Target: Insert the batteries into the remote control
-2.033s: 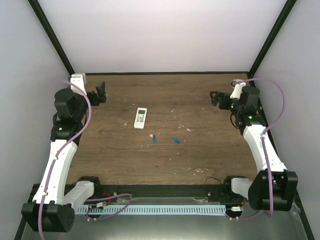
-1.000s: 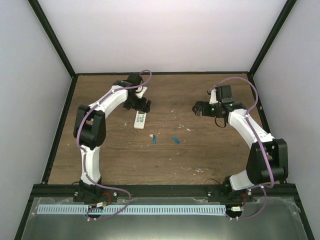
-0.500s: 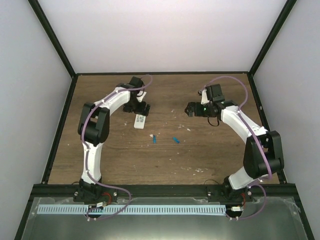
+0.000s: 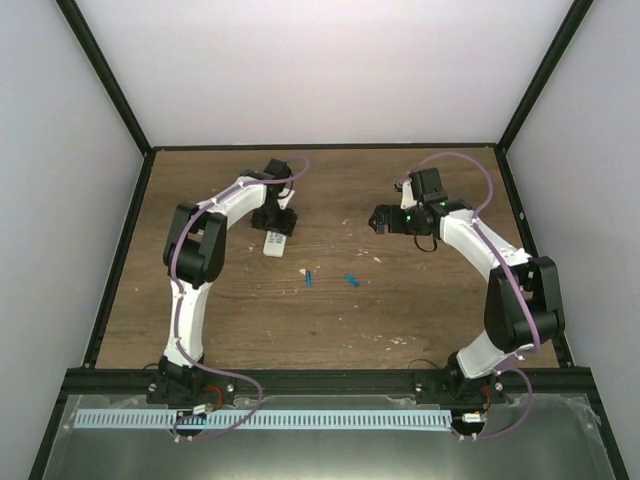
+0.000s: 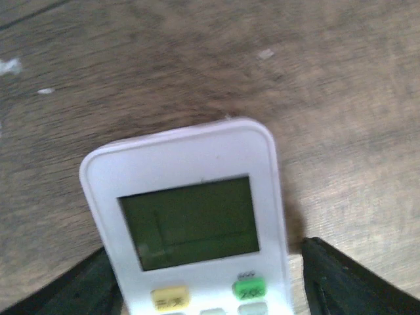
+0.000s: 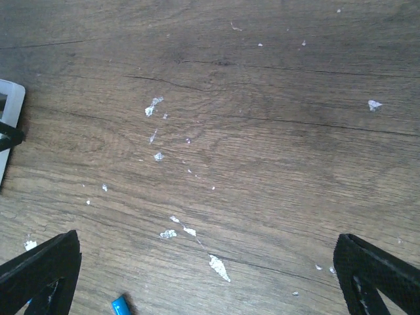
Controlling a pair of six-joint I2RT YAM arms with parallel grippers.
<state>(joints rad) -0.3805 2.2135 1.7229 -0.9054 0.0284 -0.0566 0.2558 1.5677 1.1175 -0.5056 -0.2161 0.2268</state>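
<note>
The remote control [image 5: 190,223], white with a grey-green display and yellow and green buttons, lies flat on the tabletop [image 4: 420,310]. It sits at 10 o'clock from one blue battery [image 4: 309,278], and the other battery [image 4: 351,281] lies near that one, at its 3 o'clock. The left end effector [image 4: 277,222] straddles the remote, released. The right end effector [image 4: 381,219] hovers spread wide over pale flecks [image 6: 216,267].
</note>
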